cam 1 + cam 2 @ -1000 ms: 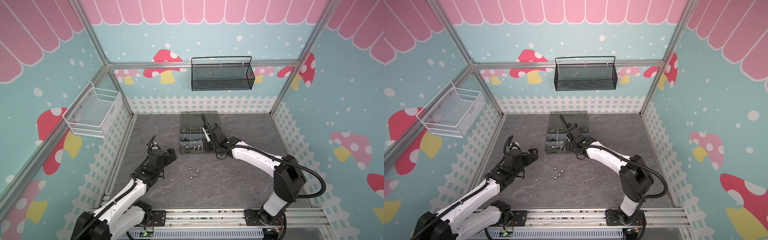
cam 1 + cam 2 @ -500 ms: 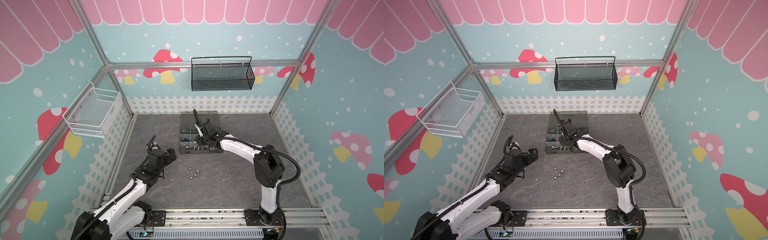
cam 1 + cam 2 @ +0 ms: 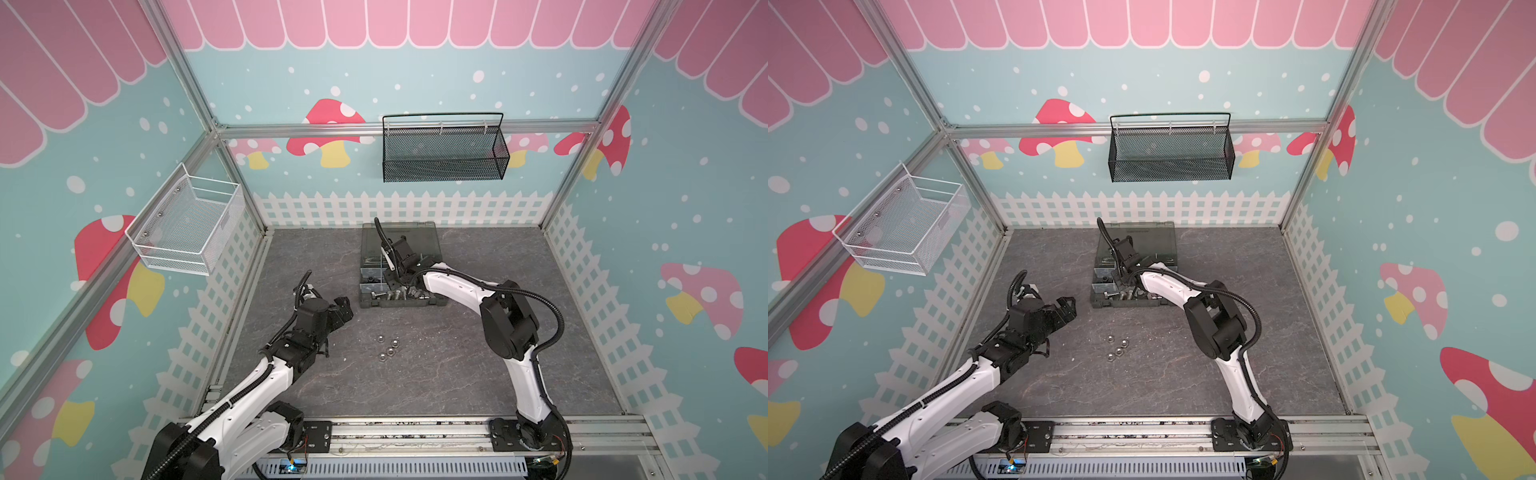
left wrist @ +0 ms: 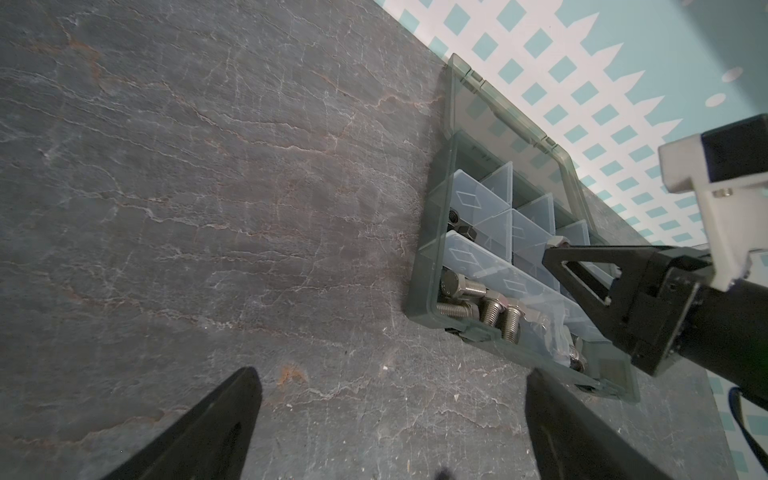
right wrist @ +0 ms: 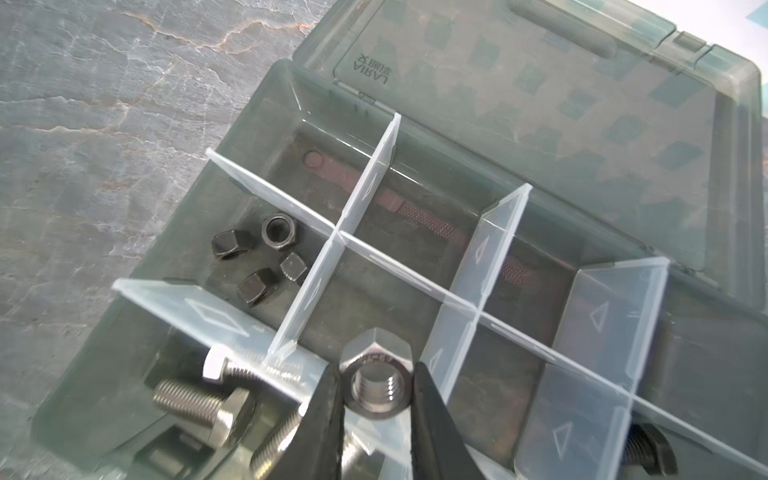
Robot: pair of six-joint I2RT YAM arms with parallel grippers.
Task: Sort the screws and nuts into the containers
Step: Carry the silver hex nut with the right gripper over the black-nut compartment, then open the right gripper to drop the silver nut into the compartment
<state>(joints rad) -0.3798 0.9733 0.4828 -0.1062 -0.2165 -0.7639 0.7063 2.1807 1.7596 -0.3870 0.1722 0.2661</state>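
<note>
Top view: right hand (image 3: 392, 277) over dark grey plastic organiser case (image 3: 399, 306); left hand (image 3: 345, 311) wide, near loose silver nuts (image 3: 387, 347) on grey counter (image 3: 436, 374). Left wrist: silver hex screws (image 4: 482, 307) lie in the edge compartment. Right wrist: right hand pinches shiny silver hex nut (image 5: 376, 384) over the dividers, likely to drop it into an empty compartment.

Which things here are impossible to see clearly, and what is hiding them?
- Loose pieces on the table: too small in both top views to name; absent from wrist views.
- Case compartments: right arm covers them in top views.
- Black part: cut by the right wrist view's edge.
- Screws: partly behind the right gripper holding a nut.
</note>
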